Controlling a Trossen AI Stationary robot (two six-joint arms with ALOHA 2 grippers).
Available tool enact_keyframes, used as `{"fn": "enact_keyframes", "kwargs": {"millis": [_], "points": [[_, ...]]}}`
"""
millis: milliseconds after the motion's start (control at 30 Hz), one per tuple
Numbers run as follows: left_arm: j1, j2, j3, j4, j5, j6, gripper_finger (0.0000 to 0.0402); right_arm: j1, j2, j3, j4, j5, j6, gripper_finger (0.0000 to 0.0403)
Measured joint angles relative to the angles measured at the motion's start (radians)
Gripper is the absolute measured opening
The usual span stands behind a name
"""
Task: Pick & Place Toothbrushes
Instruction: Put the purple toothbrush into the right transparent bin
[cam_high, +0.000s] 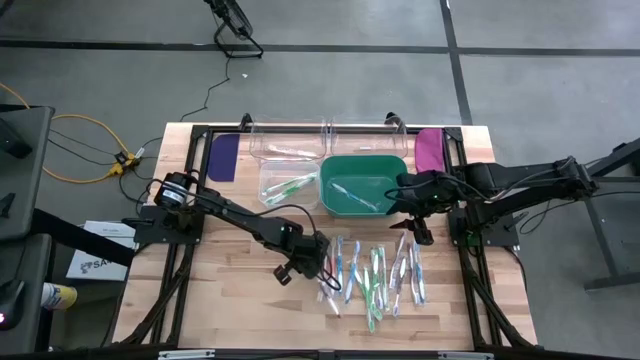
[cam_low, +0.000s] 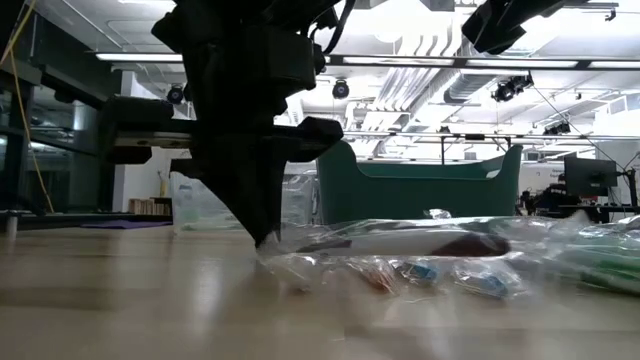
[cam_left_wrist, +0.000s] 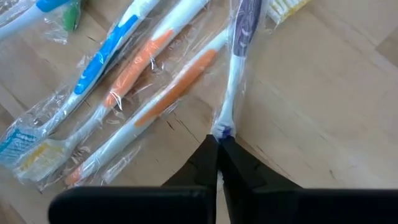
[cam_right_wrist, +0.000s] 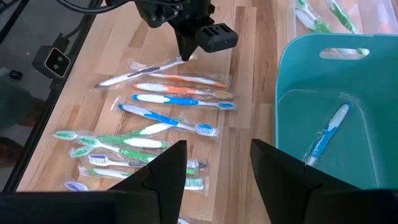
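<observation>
Both arms reach inward; left hand (cam_left_wrist: 219, 144) pinches, seemingly, the purple toothbrush (cam_left_wrist: 239, 56); right hand (cam_right_wrist: 217, 163) open.

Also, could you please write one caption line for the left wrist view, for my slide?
Left gripper shut on the end of a wrapped purple toothbrush, beside two wrapped orange toothbrushes on the wooden table.

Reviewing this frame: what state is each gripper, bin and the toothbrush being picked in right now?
left gripper: shut on purple toothbrush, at its wrapped end.
right gripper: open, empty, beside the green bin.
green bin: holds one blue toothbrush.
clear bin: holds green toothbrushes.
toothbrush pile: wrapped, lying on table.
</observation>
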Motion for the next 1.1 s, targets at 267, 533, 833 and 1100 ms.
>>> {"fn": "enact_keyframes", "kwargs": {"millis": [267, 533, 833, 1100], "points": [[0.0, -0.003, 0.0, -0.002, 0.002, -0.03, 0.0001, 0.0, 0.0, 0.0, 0.0, 0.0, 0.0, 0.0171], [0.0, -0.004, 0.07, -0.108, 0.011, -0.073, 0.0, 0.0, 0.0, 0.0, 0.0, 0.0, 0.001, 0.0171], [0.0, -0.005, 0.302, -0.35, -0.052, -0.069, 0.0, 0.0, 0.0, 0.0, 0.0, -0.003, 0.001, 0.0171], [0.001, -0.005, 0.557, -0.602, -0.216, -0.02, 0.0, 0.0, 0.0, 0.0, -0.001, -0.036, 0.098, 0.0171]]}}
